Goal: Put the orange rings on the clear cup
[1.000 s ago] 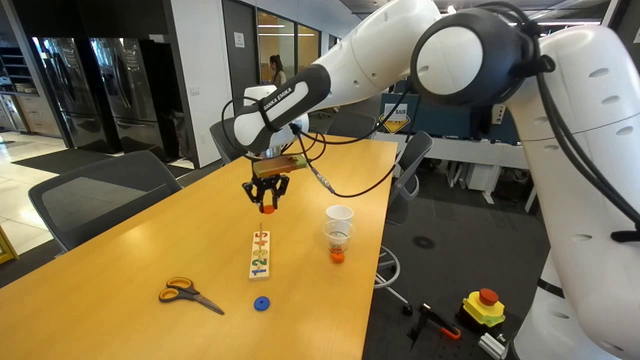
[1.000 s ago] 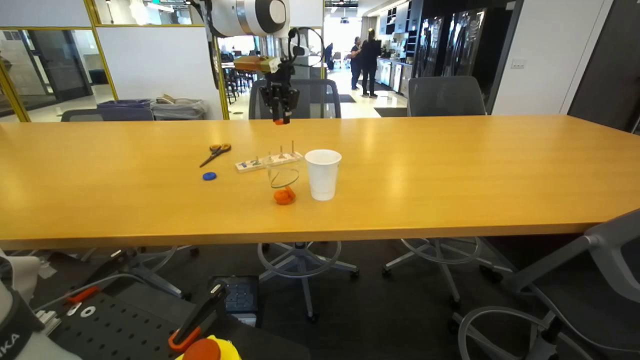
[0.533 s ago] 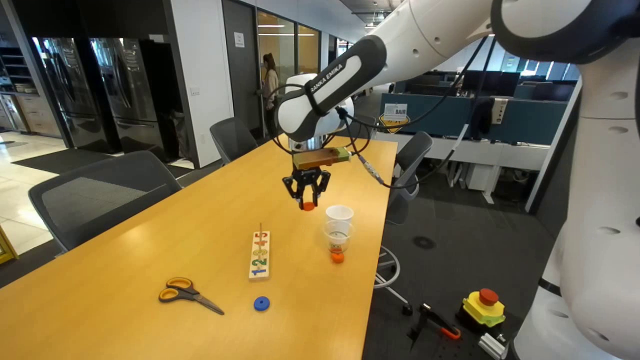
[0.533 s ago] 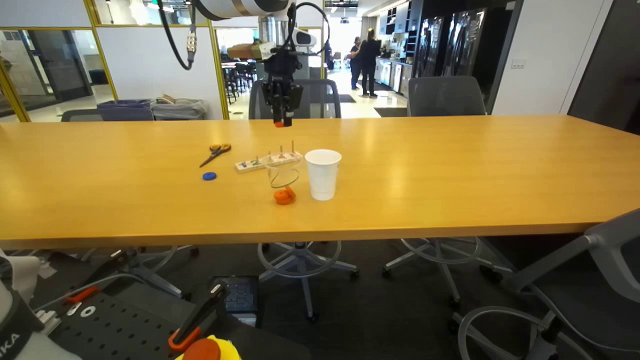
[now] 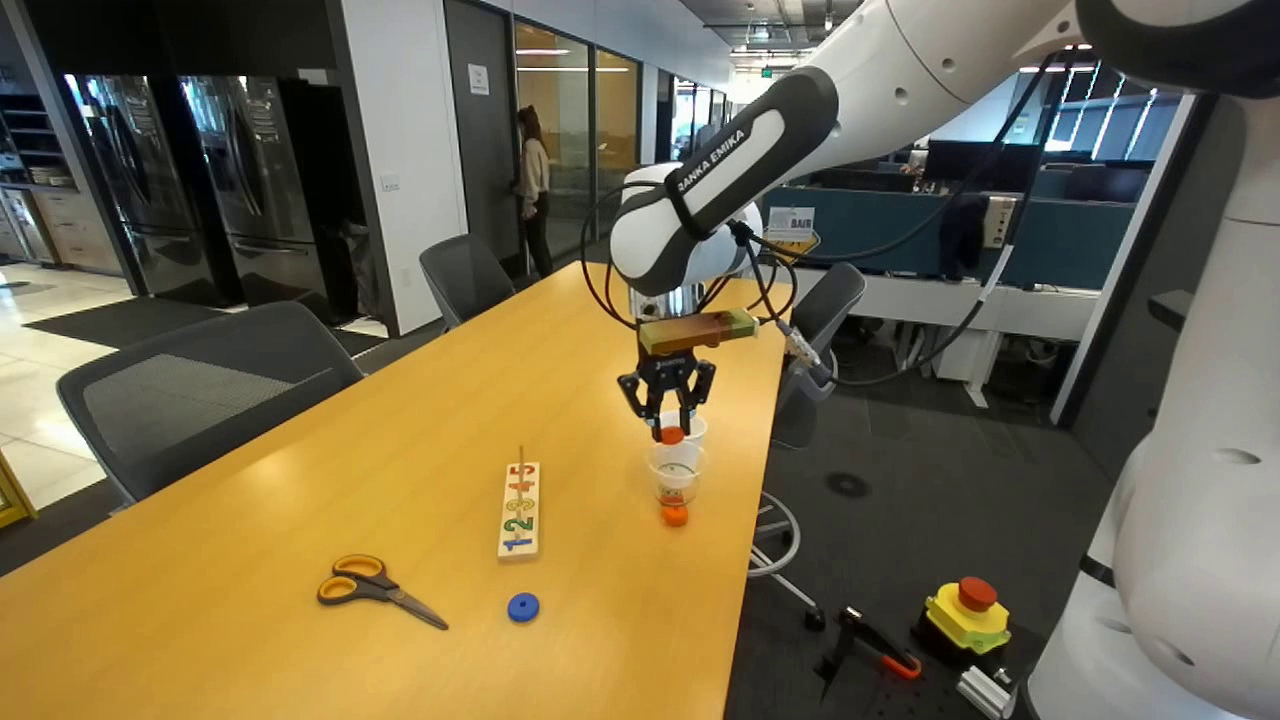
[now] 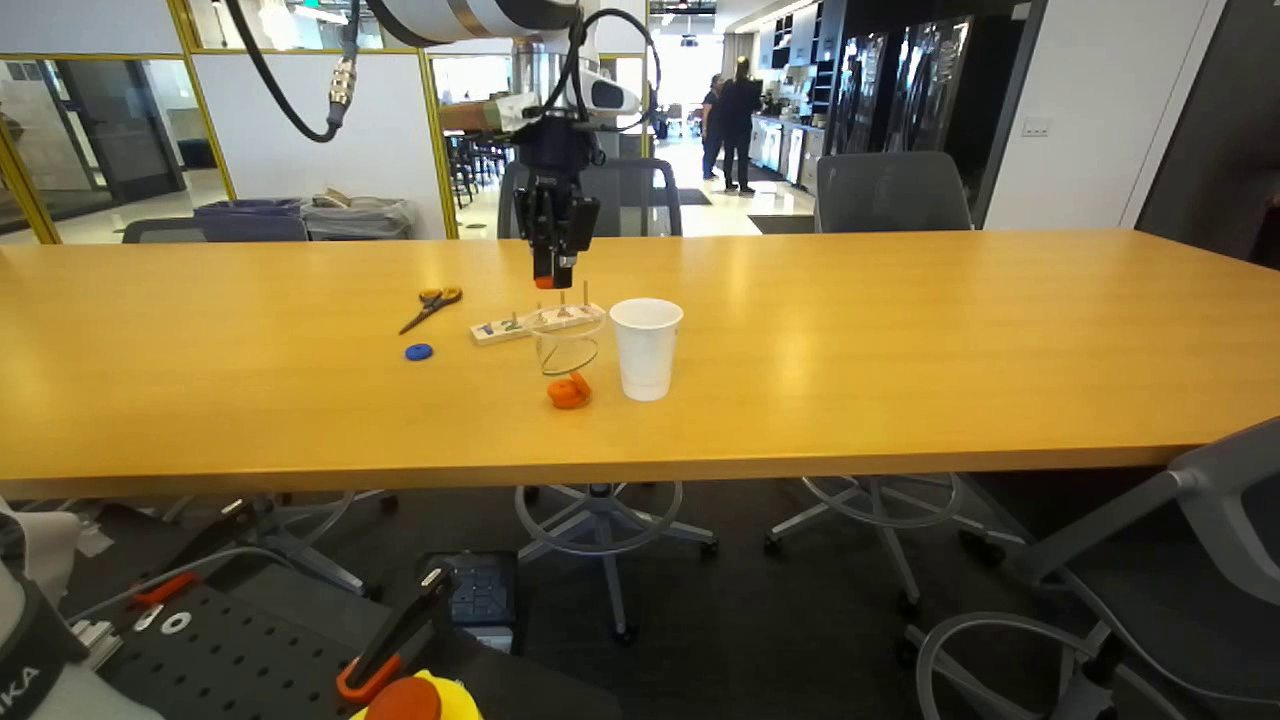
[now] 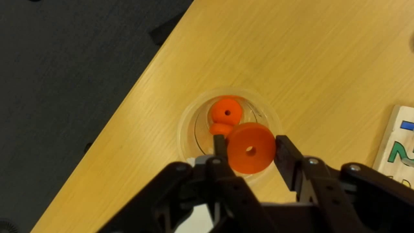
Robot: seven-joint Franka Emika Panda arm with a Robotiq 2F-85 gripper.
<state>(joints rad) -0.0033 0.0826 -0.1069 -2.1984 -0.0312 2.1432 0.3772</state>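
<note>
The gripper (image 5: 671, 432) hangs above the table (image 6: 900, 340), its jaws parted by just the width of one orange ring (image 7: 252, 163) and pressed on its opposite edges. They hold it roughly level, hole facing up. Below the jaws and near them, the clear cup (image 7: 187, 129) stands upright; the held ring is above its rim and apart from it, and in the wrist view it covers part of the cup's mouth, off the middle. Deeper down under the jaws, inside that cup, I see more orange rings (image 7: 233, 116): one face up with its hole showing, a tipped ring (image 7: 221, 129) beside it, and more orange underneath. How many there are, I can't tell.

Just beside the clear cup, a white cup (image 6: 646, 355) stands upright; in an exterior view it is behind the jaws and partly hidden. Whether the two cups touch, I can't tell. Off to one side of the jaws lies a numbered board (image 5: 508, 512). A blue ring (image 5: 515, 609) lies near the board's end marked 1, farther from the jaws, and the scissors (image 5: 385, 592) lie well apart from them. In an exterior view, a person (image 5: 535, 180) stands by a door (image 5: 485, 150) beyond the jaws.
</note>
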